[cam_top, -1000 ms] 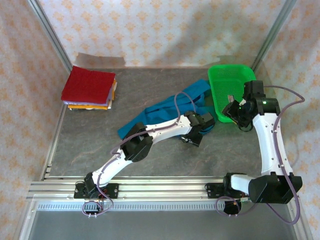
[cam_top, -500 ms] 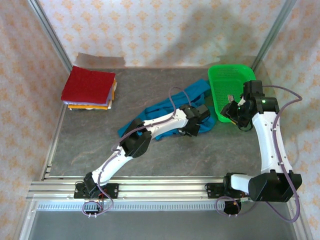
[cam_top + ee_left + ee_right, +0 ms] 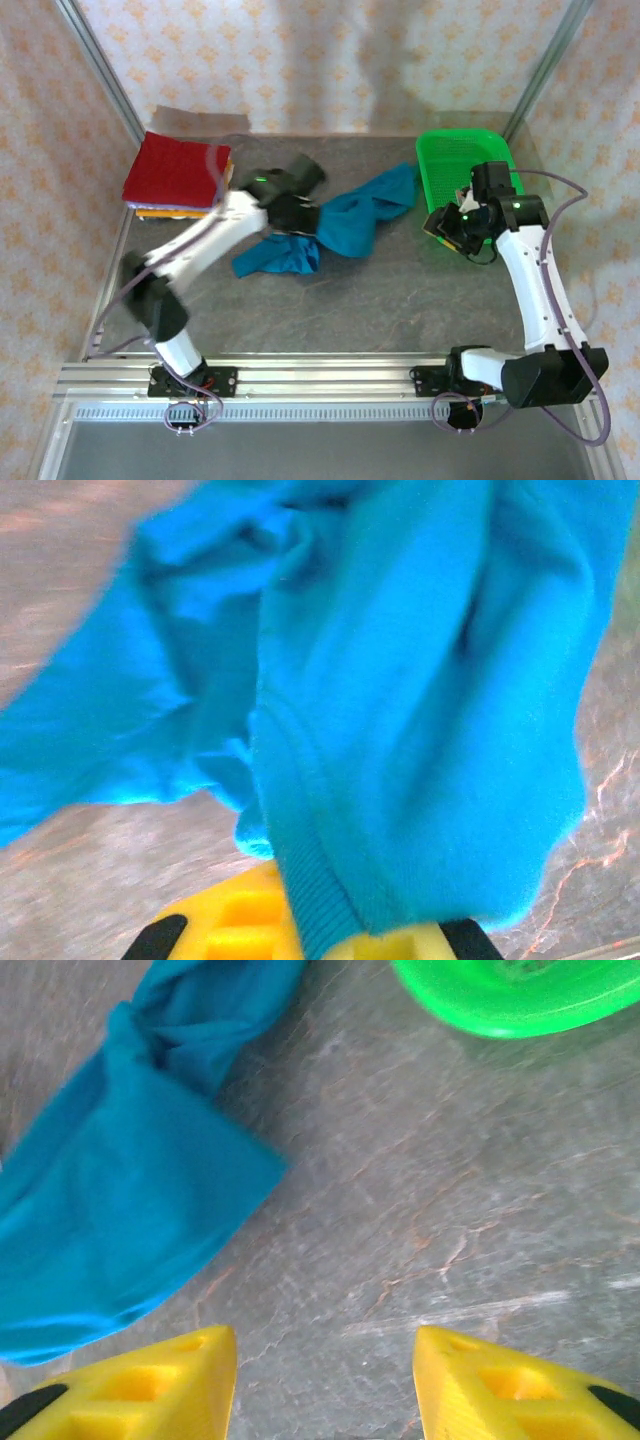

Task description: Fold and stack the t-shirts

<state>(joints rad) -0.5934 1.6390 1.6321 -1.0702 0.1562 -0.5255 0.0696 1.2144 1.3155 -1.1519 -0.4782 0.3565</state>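
Left gripper [image 3: 296, 213] clenched on teal t-shirt [image 3: 348, 222]; right gripper [image 3: 325, 1375] released above grey marbled table [image 3: 400, 300]; patterned walls [image 3: 330, 60] around.

The grey table [image 3: 400, 300] is occupied mid-surface by a teal-blue t-shirt [image 3: 345, 222] (crumpled). Folded t-shirts [image 3: 178, 178] are stacked far-left, a green basket [image 3: 460, 136] far-right.

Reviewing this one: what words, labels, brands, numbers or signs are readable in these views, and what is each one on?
None: no text is readable in any view.
The teal t-shirt, the folded stack and the green basket show no print or tag.
The wallpaper carries a repeated ornament, not letters.
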